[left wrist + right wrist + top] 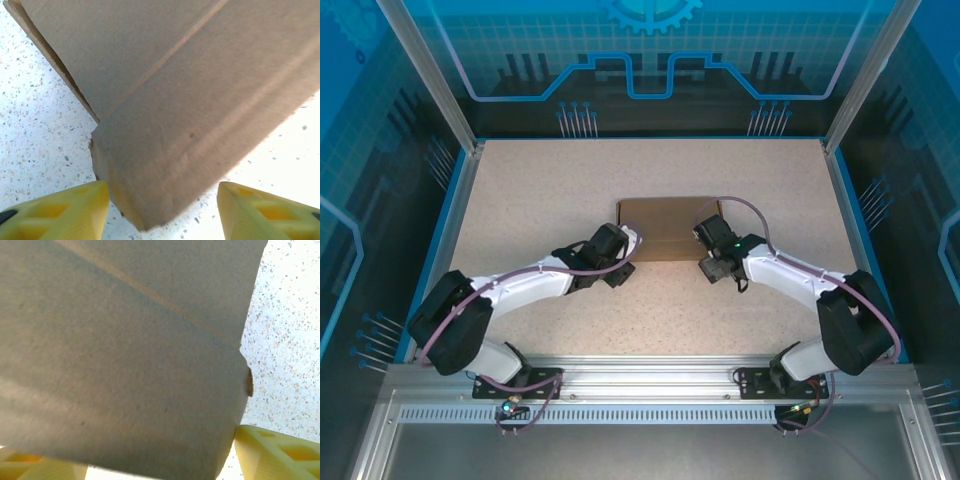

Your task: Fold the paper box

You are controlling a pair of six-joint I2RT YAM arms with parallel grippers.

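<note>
Left hand and right hand, both open, straddle the paper box at its near corners; long axis left-right.

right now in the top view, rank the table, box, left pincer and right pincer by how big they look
1. table, by far the largest
2. box
3. left pincer and right pincer: they look about alike, both small at the box's near edge, so I won't rank one over the other
</note>
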